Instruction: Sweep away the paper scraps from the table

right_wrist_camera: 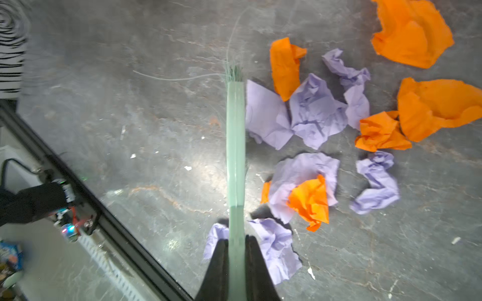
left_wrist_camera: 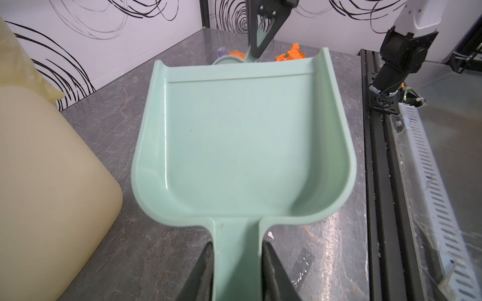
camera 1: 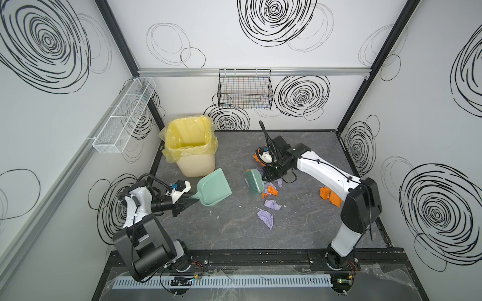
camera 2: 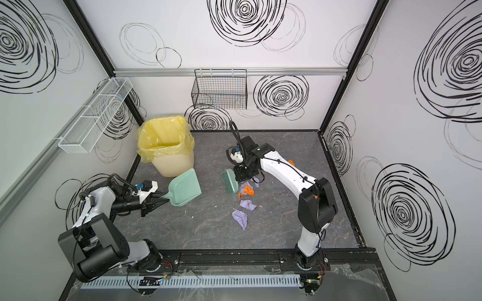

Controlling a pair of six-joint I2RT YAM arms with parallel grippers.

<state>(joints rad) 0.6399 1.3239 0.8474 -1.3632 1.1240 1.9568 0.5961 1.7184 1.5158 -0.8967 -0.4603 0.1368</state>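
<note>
My left gripper [camera 1: 188, 200] [left_wrist_camera: 238, 247] is shut on the handle of the mint-green dustpan [camera 1: 215, 189] [left_wrist_camera: 242, 135], whose pan is empty and whose open lip faces the middle of the table [camera 1: 234, 234]. My right gripper [right_wrist_camera: 236, 241] points down and is shut on the handle of a mint-green brush [camera 1: 254, 181] [right_wrist_camera: 236, 146], bristles at the table. Paper scraps lie beside the brush on the side away from the dustpan: lavender wads [camera 1: 266, 219] [right_wrist_camera: 315, 112] and orange ones [camera 1: 272, 190] [right_wrist_camera: 412, 34]. More orange scraps [camera 1: 330, 195] sit partly hidden under the right arm.
A cream bin with a yellow liner [camera 1: 191, 148] stands at the back left, close behind the dustpan. A black wire basket [camera 1: 245, 90] and a white one [camera 1: 125, 114] hang on the walls. A black rail [camera 1: 247, 256] runs along the table's front edge.
</note>
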